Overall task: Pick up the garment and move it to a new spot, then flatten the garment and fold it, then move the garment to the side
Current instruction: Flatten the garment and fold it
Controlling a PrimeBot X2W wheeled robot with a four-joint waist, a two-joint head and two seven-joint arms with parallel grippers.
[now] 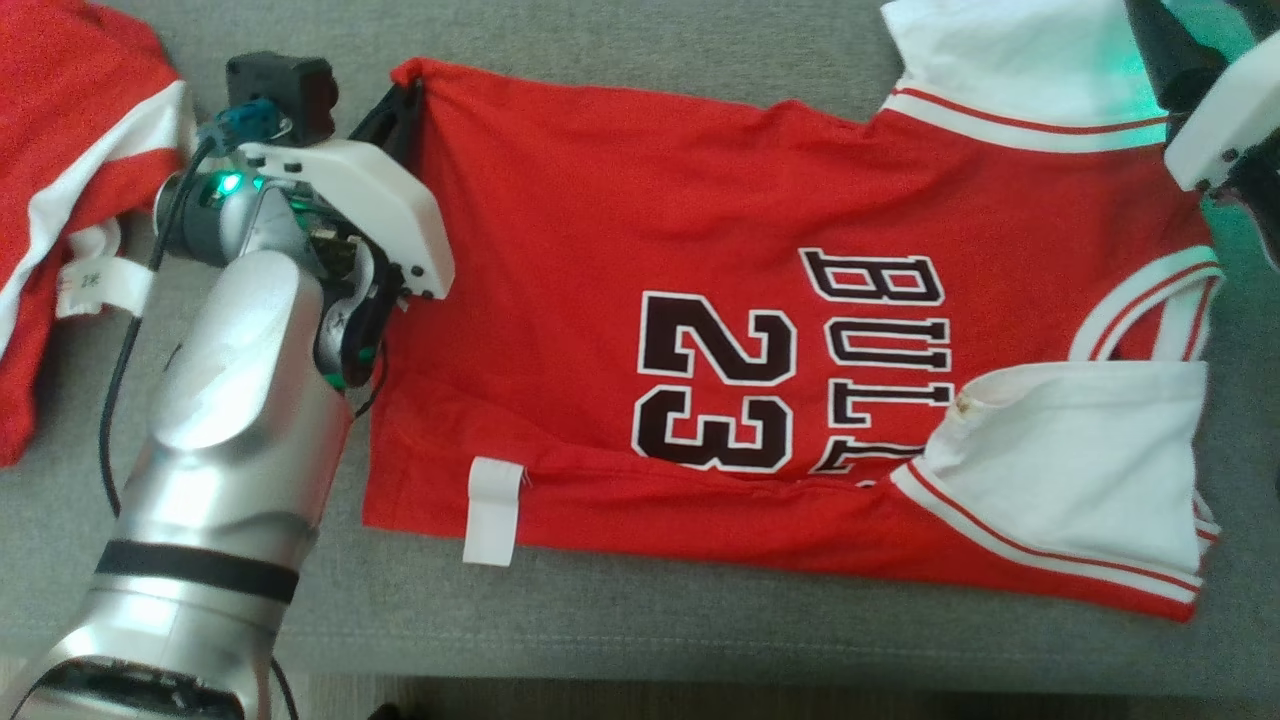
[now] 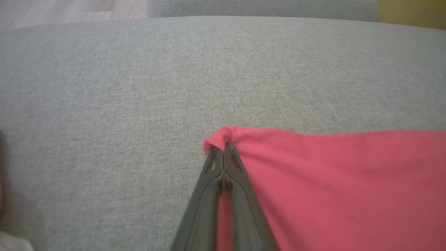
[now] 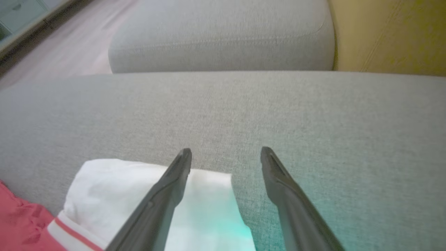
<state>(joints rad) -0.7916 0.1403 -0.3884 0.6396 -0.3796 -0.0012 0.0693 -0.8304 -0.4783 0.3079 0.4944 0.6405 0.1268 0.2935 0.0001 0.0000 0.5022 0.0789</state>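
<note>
A red jersey (image 1: 700,220) printed "BULLS 23", with white sleeves, lies spread across the grey cushion (image 1: 600,610), its near edge folded up with a white tag (image 1: 492,510) showing. My left gripper (image 2: 224,145) is shut on the jersey's far left hem corner (image 1: 410,78), which bunches over the fingertips. My right gripper (image 3: 225,153) is open, hovering just above the far white sleeve (image 3: 115,188) with nothing between its fingers. Its white wrist housing (image 1: 1225,120) shows at the upper right of the head view.
A second red and white garment (image 1: 60,200) lies at the far left of the cushion. The cushion's front edge (image 1: 700,685) runs along the bottom. Beyond are another grey cushion (image 3: 223,38), wooden floor (image 3: 62,45) and a yellow upholstered piece.
</note>
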